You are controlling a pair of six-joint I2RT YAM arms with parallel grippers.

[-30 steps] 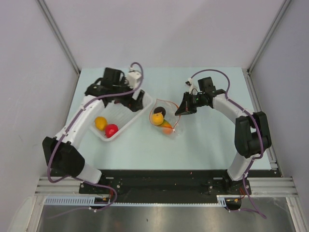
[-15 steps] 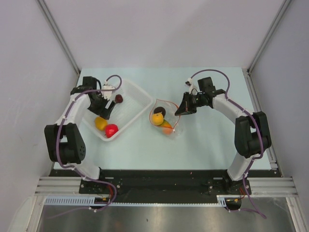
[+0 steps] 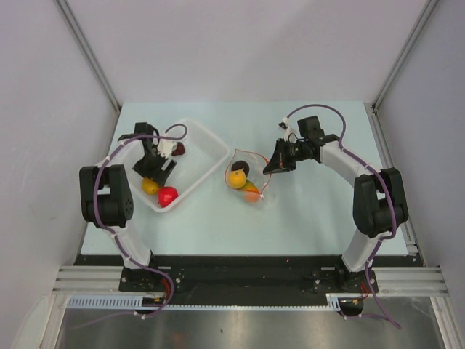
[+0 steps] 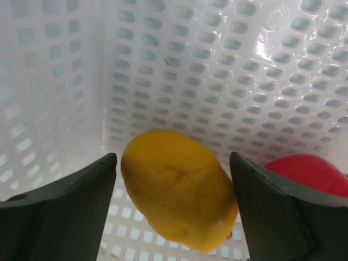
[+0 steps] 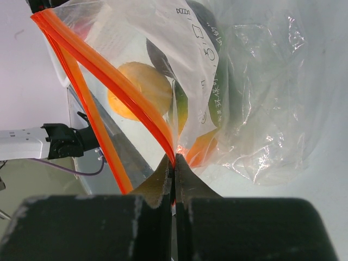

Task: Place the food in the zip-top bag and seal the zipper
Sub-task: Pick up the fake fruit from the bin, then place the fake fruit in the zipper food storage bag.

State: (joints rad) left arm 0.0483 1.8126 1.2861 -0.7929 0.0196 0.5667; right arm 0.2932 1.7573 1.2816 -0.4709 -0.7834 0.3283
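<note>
In white basket point(image 4: 244, 81), left fingers point(image 3: 154, 176) spread wide, either side of yellow fruit point(image 4: 176, 190), gap showing on both sides. Red fruit point(image 4: 312, 174) just beside yellow one; dark fruit point(image 3: 179, 149) further up basket. At mid bench point(image 3: 312, 211), right fingers point(image 5: 174, 176) clenched on orange zipper strip point(image 5: 103, 87) of clear bag point(image 5: 261, 109). Mouth gapes open. Bag lies just beside basket, holding yellow-orange, dark and green-orange pieces.

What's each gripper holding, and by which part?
Right gripper pinches the zip-top bag by its zipper; left gripper is open, straddling the yellow food.
</note>
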